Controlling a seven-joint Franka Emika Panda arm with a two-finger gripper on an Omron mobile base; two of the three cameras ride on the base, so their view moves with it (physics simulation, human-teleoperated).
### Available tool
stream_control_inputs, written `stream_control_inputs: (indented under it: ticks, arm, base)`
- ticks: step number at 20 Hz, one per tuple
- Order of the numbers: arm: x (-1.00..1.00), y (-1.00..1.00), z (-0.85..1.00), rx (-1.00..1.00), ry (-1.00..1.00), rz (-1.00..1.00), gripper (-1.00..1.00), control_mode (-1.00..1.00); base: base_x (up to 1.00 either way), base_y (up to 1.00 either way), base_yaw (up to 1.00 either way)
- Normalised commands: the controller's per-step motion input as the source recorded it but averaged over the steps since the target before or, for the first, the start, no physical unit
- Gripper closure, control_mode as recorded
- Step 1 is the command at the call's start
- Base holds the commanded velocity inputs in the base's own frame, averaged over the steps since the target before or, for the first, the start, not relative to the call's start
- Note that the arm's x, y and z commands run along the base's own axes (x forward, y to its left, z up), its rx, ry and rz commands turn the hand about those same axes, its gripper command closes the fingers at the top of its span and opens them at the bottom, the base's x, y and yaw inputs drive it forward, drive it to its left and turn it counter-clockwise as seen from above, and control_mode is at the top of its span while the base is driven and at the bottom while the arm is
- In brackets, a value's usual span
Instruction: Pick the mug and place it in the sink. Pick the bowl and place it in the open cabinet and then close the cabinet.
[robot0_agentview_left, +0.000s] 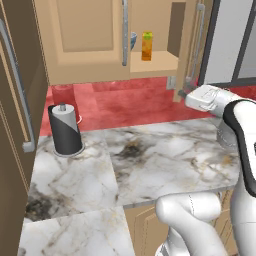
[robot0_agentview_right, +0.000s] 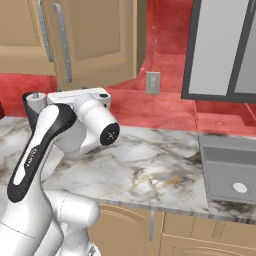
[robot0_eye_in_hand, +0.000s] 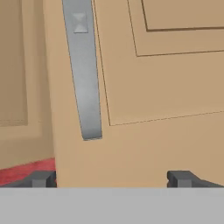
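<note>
A red-tiled wall is running behind a marbled counter (robot0_agentview_left: 165, 160), and above it the tan cabinet (robot0_agentview_left: 85, 45) is hanging with its right-hand door (robot0_agentview_right: 97, 40) swung out toward the room. On the shelf inside, the blue-patterned bowl (robot0_agentview_left: 133, 40) is peeking out from behind the closed left door, just beside an orange bottle (robot0_agentview_left: 146, 46); a sink basin (robot0_agentview_right: 232, 170) is showing at the counter's right end, though whether the mug is lying in it cannot be told. So the step in hand is judged to be closing the cabinet. The gripper (robot0_eye_in_hand: 111, 178) is standing spread wide, holding nothing, right up against the open door's face near the lower end of its silver bar handle (robot0_eye_in_hand: 83, 74). To close it well, the hand should be pressing on the panel near the handle edge, far from the hinge, and following the door's arc without catching the handle. A paper-towel roll (robot0_agentview_left: 65, 129) is standing at the counter's left edge.
</note>
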Motion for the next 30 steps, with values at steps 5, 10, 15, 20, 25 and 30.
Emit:
stream_control_inputs:
  ticks: [5, 10, 15, 20, 25, 30]
  arm:
    - [0.32, 0.34, 0.00, 0.00, 0.07, -0.18, -1.00, -1.00]
    - [0.47, 0.22, 0.00, 0.00, 0.09, -0.17, -1.00, -1.00]
    - [0.46, 0.07, 0.00, 0.00, 0.05, -0.15, -1.00, -1.00]
    - [0.43, 0.04, 0.00, 0.00, 0.00, -0.14, -1.00, -1.00]
    - [0.37, 0.05, 0.00, 0.00, 0.00, -0.12, -1.00, -1.00]
    - [0.19, 0.29, -0.02, 0.00, 0.00, -0.11, -1.00, -1.00]
  base:
    - [0.00, 0.00, 0.00]
    - [0.00, 0.00, 0.00]
    - [0.00, 0.00, 0.00]
    - [0.00, 0.00, 0.00]
    - [0.00, 0.00, 0.00]
    - [0.00, 0.00, 0.00]
